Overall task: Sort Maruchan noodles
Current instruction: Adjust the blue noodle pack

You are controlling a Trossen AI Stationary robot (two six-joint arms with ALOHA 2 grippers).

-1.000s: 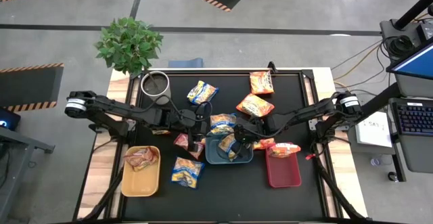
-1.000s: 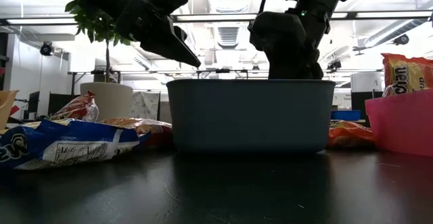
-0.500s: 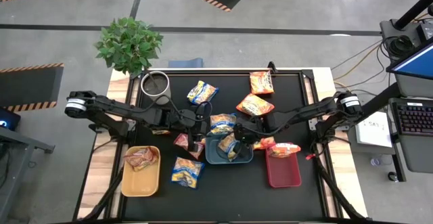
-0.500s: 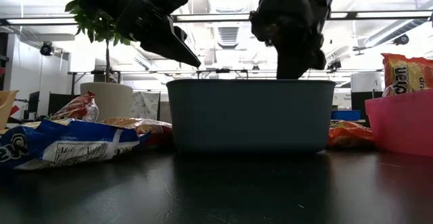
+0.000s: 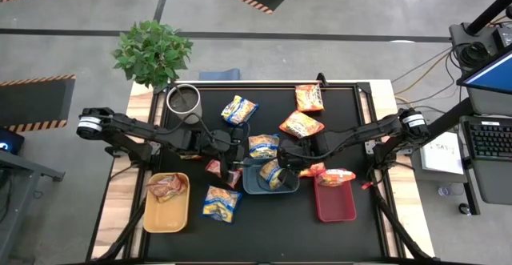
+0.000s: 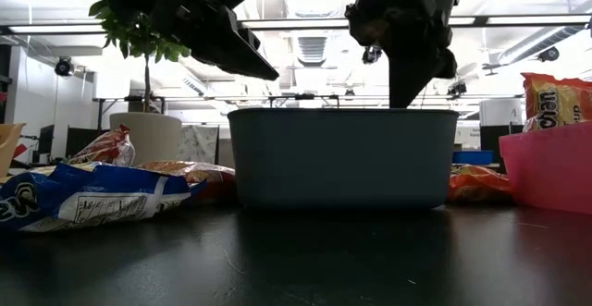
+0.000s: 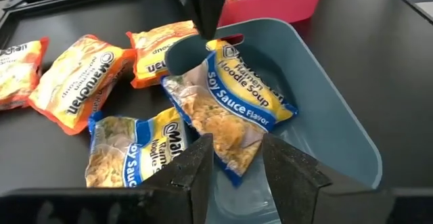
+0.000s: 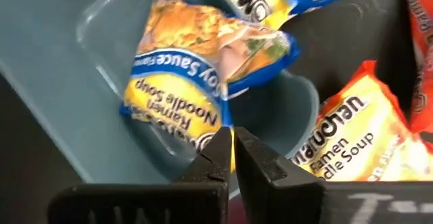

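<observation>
Lifting the closed, empty right gripper [image 8: 232, 158] straight up clears the blue noodle packet [image 7: 230, 99] lying in the blue tray [image 7: 338, 143], while the half-open, empty left gripper [image 7: 233, 158] waits at its nine o'clock.

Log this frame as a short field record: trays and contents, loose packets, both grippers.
blue tray: holds one blue-and-yellow packet
yellow tray: holds one red packet
red tray: one orange packet resting across its far rim
loose packets: several lie on the black mat, blue-and-yellow and orange
right gripper: shut, empty, above the blue tray's packet
left gripper: open, empty, just outside the blue tray, aimed at that packet
white pot: far-left corner, holding the plant
</observation>
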